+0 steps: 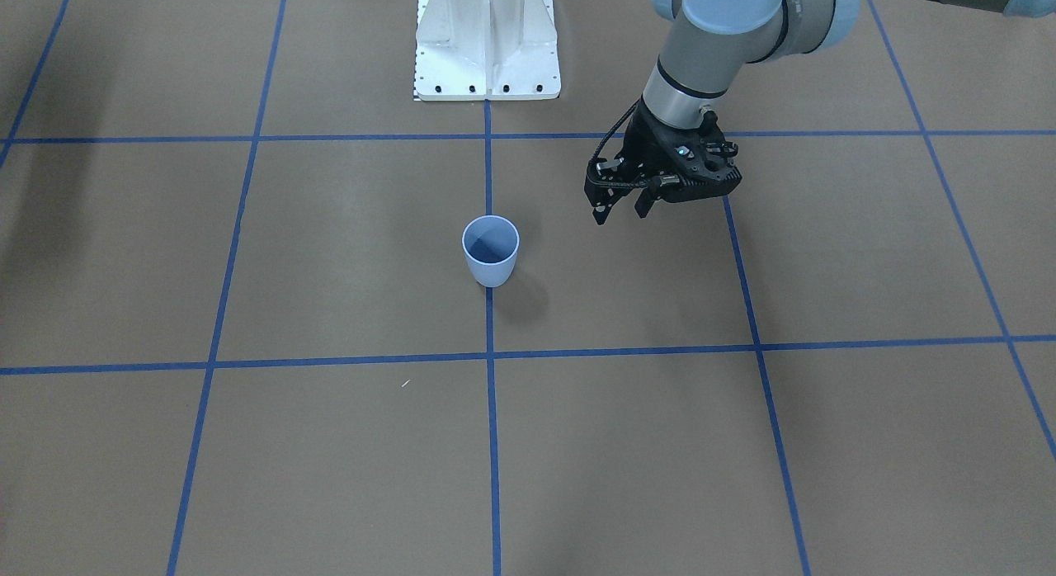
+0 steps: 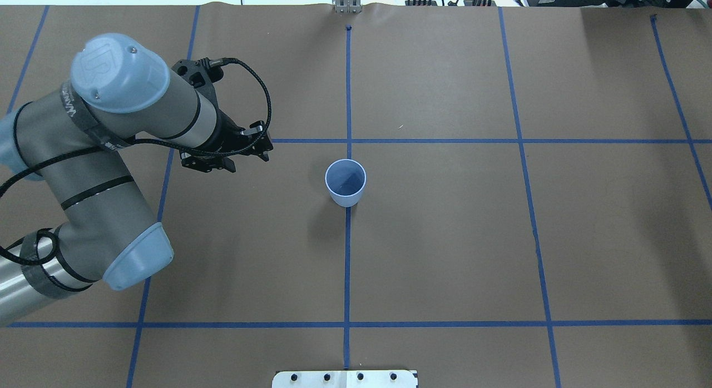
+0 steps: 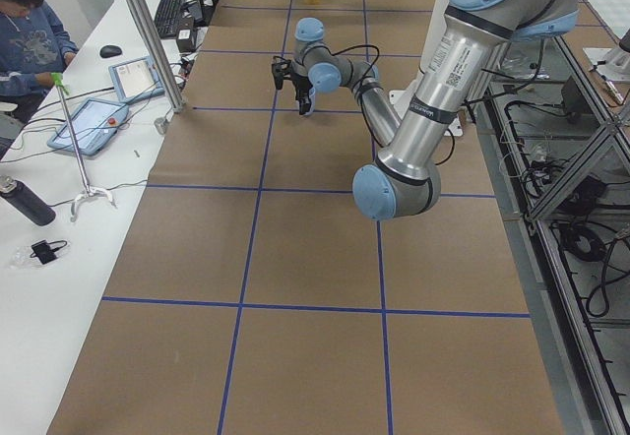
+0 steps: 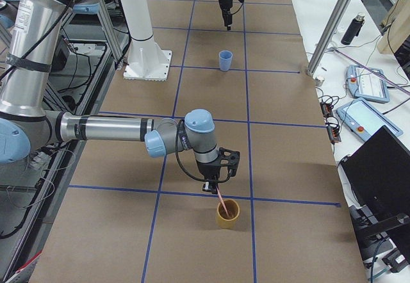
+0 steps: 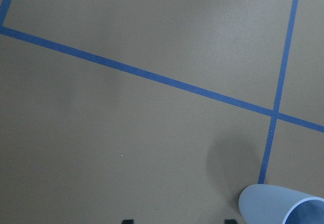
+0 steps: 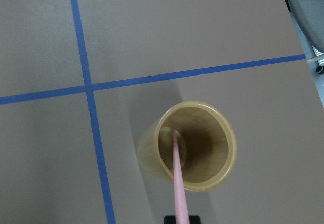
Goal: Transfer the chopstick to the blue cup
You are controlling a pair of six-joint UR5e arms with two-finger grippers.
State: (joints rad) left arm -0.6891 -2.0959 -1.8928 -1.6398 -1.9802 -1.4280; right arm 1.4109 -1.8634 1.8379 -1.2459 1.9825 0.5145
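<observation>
The pale blue cup point(image 1: 491, 250) stands upright and empty at the table's middle, on a blue tape line; it also shows in the overhead view point(image 2: 345, 182) and at the lower right of the left wrist view point(image 5: 281, 206). My left gripper point(image 1: 620, 213) hovers open and empty beside it point(image 2: 245, 157), apart from it. Far down the table, my right gripper point(image 4: 214, 182) is shut on a pale pink chopstick point(image 6: 177, 178). The stick's lower end sits inside a yellow plastic cup point(image 6: 192, 148), which also shows in the exterior right view point(image 4: 227, 214).
The white robot base plate point(image 1: 487, 44) sits at the table's edge behind the blue cup. Blue tape lines grid the brown table cover. A person point(image 3: 30, 22) sits at a side bench with tablets, beyond a metal post point(image 3: 148, 31).
</observation>
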